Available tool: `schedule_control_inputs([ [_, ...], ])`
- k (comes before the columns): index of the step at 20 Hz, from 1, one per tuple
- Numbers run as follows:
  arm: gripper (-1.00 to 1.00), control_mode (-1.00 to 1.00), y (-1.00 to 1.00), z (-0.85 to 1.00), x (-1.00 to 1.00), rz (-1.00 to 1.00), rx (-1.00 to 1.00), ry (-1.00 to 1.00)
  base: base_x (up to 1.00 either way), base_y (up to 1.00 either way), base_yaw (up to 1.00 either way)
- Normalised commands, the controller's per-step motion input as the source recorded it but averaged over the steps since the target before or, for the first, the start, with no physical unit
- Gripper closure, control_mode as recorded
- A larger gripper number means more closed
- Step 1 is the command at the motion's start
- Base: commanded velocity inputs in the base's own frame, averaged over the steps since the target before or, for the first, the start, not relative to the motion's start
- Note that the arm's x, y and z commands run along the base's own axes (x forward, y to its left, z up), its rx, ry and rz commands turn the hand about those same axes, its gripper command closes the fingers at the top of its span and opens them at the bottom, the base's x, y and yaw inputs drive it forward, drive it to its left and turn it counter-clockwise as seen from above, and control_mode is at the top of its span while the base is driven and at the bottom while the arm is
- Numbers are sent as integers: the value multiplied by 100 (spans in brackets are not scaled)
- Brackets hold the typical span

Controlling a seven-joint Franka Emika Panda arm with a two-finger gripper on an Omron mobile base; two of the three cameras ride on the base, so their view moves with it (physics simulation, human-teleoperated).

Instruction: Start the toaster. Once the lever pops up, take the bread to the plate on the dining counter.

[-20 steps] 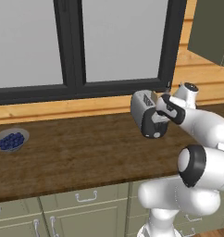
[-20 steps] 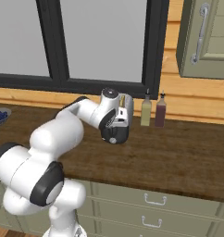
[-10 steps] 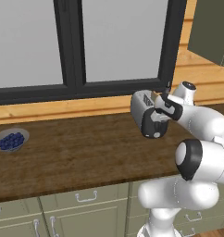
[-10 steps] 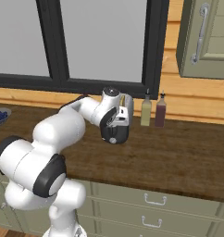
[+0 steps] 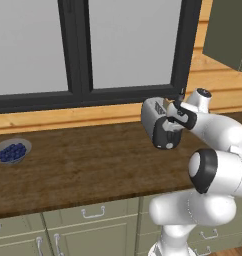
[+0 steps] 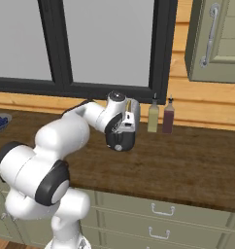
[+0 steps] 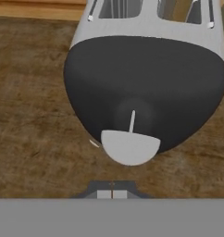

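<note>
While the hand (image 7: pixel 112 193) sits shut w/ nothing in it, fingers pressed together, it's right above the toaster (image 5: pixel 154 116) lever (image 7: pixel 130 147), at the dark end face. Toaster stands on the wood surface (image 5: pixel 83 165) under the window (image 5: pixel 93 45); bread (image 7: pixel 180 10) is in its right slot in hand view. Bowl of blueberries (image 5: pixel 11 151) far left, two bottles (image 6: pixel 160 115) just beside the toaster in right base view.

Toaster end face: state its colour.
The toaster end face is dark charcoal, with a light grey lever tab low on it; body silver-grey. Hand view shows it best.
</note>
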Motion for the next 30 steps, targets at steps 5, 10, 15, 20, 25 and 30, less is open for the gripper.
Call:
schedule_control_inputs([
  [5,100,-100,3,-2,11,0,0,-2,0,0,0],
  [10,100,-100,4,-7,8,0,0,0,0,0,0],
  [15,100,-100,3,-27,1,0,0,0,0,0,0],
  [20,100,-100,1,-15,12,0,0,0,0,0,0],
  [25,100,-100,0,0,19,0,0,-5,0,0,0],
  [30,100,-100,1,-16,25,0,0,0,0,0,0],
])
